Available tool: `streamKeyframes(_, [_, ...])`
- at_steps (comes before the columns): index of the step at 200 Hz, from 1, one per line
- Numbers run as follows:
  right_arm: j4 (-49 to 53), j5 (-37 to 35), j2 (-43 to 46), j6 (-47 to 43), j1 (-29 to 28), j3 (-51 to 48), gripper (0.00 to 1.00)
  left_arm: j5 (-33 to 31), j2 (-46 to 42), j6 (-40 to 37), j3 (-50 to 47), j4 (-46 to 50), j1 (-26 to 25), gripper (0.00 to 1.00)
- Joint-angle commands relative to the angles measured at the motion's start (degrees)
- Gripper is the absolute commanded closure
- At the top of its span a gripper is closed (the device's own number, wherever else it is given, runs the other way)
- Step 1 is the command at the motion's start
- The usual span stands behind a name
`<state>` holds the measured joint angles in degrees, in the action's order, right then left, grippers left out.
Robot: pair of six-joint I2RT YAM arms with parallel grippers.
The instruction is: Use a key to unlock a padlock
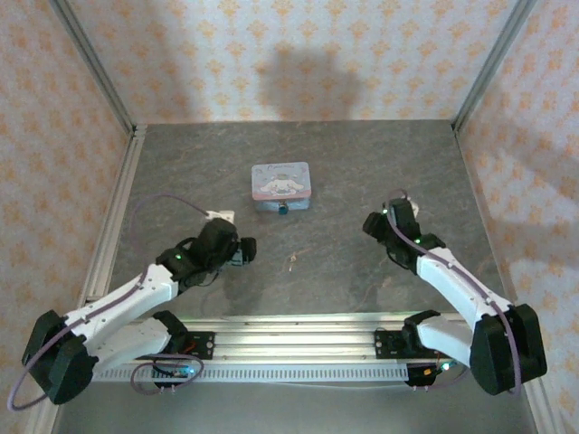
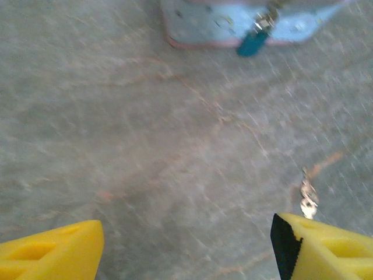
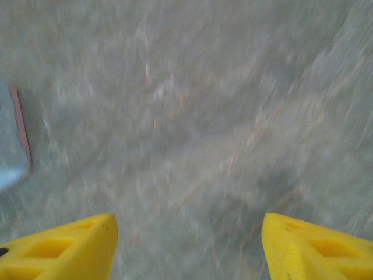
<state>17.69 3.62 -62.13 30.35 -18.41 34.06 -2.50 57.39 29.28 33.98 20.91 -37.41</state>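
Observation:
A tiny dark-blue padlock (image 1: 283, 208) hangs at the front of the pale-blue tin (image 1: 280, 184); the left wrist view shows it as a blue body on a metal shackle (image 2: 252, 42). The small pale key (image 1: 291, 261) lies on the grey table between the arms, and in the left wrist view it rests just ahead of the right yellow finger (image 2: 308, 198). My left gripper (image 1: 242, 250) is open over bare table, left of the key (image 2: 186, 248). My right gripper (image 1: 378, 226) is open above bare table (image 3: 189, 245), right of the tin.
The tin's edge (image 3: 11, 146) shows at the left of the right wrist view. Patterned walls and metal posts (image 1: 127, 154) enclose the grey table on three sides. A metal rail (image 1: 298, 348) with the arm bases runs along the near edge.

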Motion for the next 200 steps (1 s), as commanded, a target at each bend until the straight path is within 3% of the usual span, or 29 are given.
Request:
streamKeyframes(1, [6.03, 2.89, -2.69, 5.08, -5.63, -0.25, 0.35, -5.60, 7.30, 6.01, 3.22, 0.19, -6.37, 0.23])
streamKeyframes(21, [6.69, 3.16, -7.73, 4.66, -7.99, 1.91, 0.35, -6.92, 17.90, 5.81, 9.45, 1.24, -11.05, 0.25])
streamKeyframes(42, [8.33, 4.41, -12.92, 3.28, -8.82, 5.33, 0.35, -7.60, 27.14, 4.49, 15.64, 1.54, -14.16, 0.36])
streamKeyframes(64, [8.73, 5.48, -16.08, 2.36, -8.83, 7.30, 0.35, -7.33, 35.20, 2.71, 21.97, 3.11, -15.44, 0.50])
streamKeyframes(85, [7.94, 6.48, -17.38, 2.22, -8.87, 7.58, 0.35, -6.85, 40.81, 1.67, 27.11, 5.58, -15.84, 0.57])
streamKeyframes(177, [6.83, 8.07, -19.13, 1.02, -8.90, 7.33, 0.34, -6.29, 47.49, -0.08, 33.20, 11.35, -15.83, 0.75])
streamKeyframes(200, [6.57, 8.43, -19.08, 1.26, -8.83, 7.33, 0.34, -6.12, 47.88, 0.07, 33.14, 11.09, -15.84, 0.76])
